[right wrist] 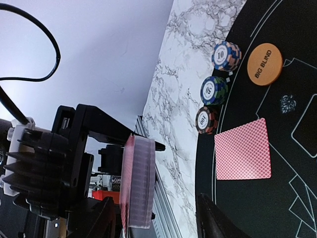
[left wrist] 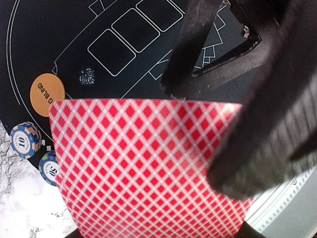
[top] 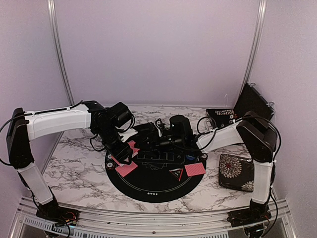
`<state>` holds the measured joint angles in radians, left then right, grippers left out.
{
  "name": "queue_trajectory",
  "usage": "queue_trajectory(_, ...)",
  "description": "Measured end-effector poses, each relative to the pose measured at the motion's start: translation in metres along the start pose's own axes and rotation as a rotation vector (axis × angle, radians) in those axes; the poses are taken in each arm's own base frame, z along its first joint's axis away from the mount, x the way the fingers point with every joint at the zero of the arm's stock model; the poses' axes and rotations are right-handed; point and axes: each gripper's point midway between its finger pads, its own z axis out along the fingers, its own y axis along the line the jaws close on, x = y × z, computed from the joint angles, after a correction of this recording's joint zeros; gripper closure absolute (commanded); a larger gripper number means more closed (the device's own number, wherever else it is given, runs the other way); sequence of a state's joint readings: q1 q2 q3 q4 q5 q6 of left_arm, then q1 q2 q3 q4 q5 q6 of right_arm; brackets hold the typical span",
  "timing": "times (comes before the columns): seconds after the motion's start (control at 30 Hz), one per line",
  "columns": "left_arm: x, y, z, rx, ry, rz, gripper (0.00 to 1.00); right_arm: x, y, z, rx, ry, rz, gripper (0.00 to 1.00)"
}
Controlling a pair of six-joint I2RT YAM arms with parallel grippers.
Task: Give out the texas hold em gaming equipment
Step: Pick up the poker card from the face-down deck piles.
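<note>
Distribution seems about half done. At the left edge of the round black mat with white lines point(top: 153, 191) lie three small striped poker chip stacks point(right wrist: 214, 90), an orange round button marked BIG BLIND point(right wrist: 265, 64) and one pink-red-backed card point(right wrist: 243, 149); at its near right lie a second such card point(top: 194, 169), a blue round button point(top: 190, 157) and a small black triangle marker point(top: 177, 173). The left gripper point(top: 123, 154) is closed on the thick deck of pink-red diamond-backed cards point(left wrist: 148, 168) above the mat's left part, so I judge more dealing remains. The right gripper point(top: 142, 140), just beside the deck, has its fingers apart and holds nothing that I can see.
</note>
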<state>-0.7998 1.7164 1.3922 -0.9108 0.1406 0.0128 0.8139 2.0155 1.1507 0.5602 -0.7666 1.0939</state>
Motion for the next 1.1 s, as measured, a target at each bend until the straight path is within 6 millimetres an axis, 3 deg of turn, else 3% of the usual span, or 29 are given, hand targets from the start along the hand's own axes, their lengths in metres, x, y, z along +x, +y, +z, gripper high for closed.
queue_trajectory(0.23,0.000,0.000,0.000,0.000,0.000,0.001,0.45,-0.002,-0.006,-0.006,0.014,-0.015,0.016,0.50)
queue_trajectory(0.6,0.001,0.000,0.003,0.000,0.009,0.002,0.45,-0.006,0.015,-0.015,-0.013,-0.034,-0.008,0.59)
queue_trajectory(1.1,0.001,0.001,0.004,0.000,0.013,0.006,0.45,-0.002,0.017,-0.013,-0.017,-0.026,0.001,0.66)
